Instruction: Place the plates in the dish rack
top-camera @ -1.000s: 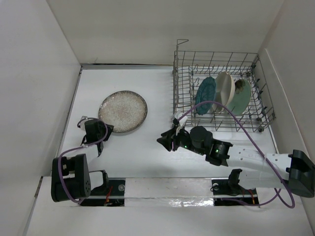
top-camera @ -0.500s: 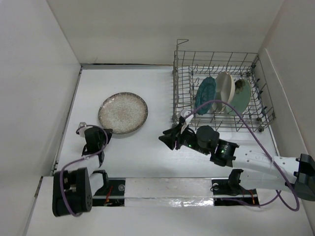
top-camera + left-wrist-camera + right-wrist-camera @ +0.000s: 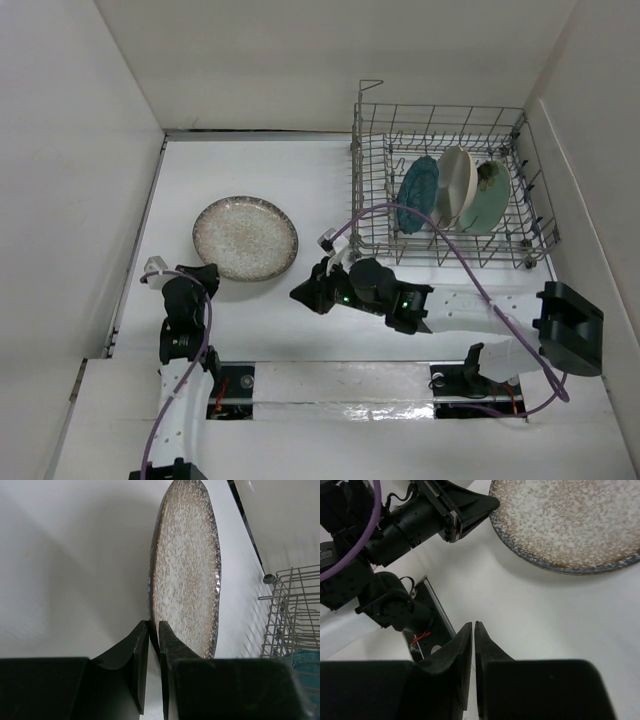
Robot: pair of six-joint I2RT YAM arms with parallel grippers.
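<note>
The larger speckled beige plate [image 3: 245, 238] with a brown rim is held up off the table at the left. It also shows in the left wrist view [image 3: 187, 570] and the right wrist view [image 3: 570, 520]. My left gripper [image 3: 207, 277] is shut on the plate's near-left rim [image 3: 154, 627]. My right gripper [image 3: 300, 296] is shut and empty just right of the plate, well above the table [image 3: 473, 627]. The dish rack [image 3: 450, 245] stands at the back right. In it stand the dark teal plate [image 3: 417, 193], the cream plate [image 3: 455, 185] and the mint green plate [image 3: 487, 197].
White walls close in the table on the left, back and right. The rack's wire side [image 3: 292, 610] shows beyond the speckled plate in the left wrist view. The right arm's purple cable [image 3: 400, 215] loops in front of the rack. The arm bases sit on the near edge strip [image 3: 330, 385].
The left arm drew back toward the near-left and the speckled plate shifted slightly left with it. My right gripper moved left, closer to the plate's near-right rim.
</note>
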